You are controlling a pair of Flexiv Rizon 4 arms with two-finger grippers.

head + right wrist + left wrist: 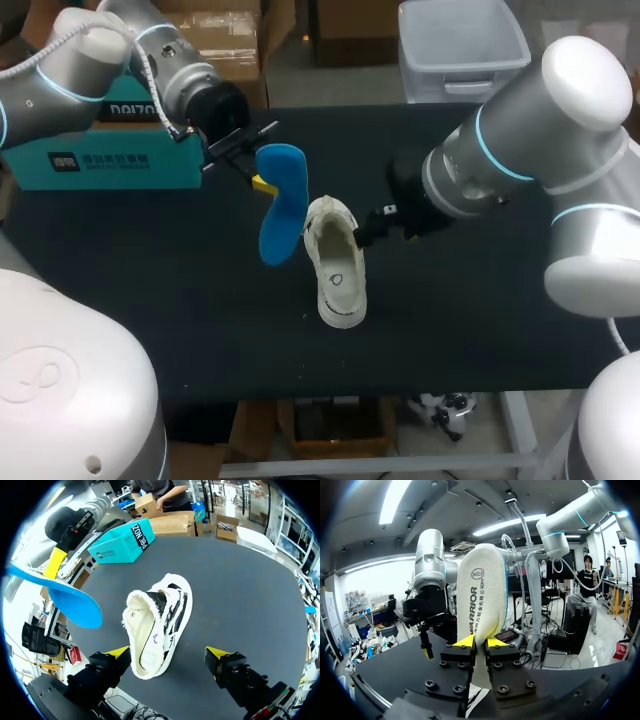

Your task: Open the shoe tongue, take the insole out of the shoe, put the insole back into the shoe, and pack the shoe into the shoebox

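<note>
Looks to be about halfway through the task, as a judgement from how things lie. Holds the blue insole (280, 205) clear of the shoe (337, 265), up in the air just beside it, pinched near one end by the left gripper (262, 183). Seen from the left wrist, stands upright between the two yellow tips (466, 641), both pressed on it from two sides, so clenched on the insole. Rests on the black table (200, 330) near the middle, as for the shoe, on its sole and with the mouth spread wide. Counts therefore the opening step and the taking out as done. Hangs at the mouth end of the shoe with the right gripper (365, 232), fingers spread wide. From the right wrist, shows one yellow tip close at the side of the shoe and the other well apart from it, so released and grasping nothing; cannot tell whether the near tip touches the canvas. Leaves two steps to do. First, putting the insole back into the shoe. Then, packing the shoe into the teal shoebox (110, 160), placed at the far left of the table behind the left arm, well apart from the shoe and open.
</note>
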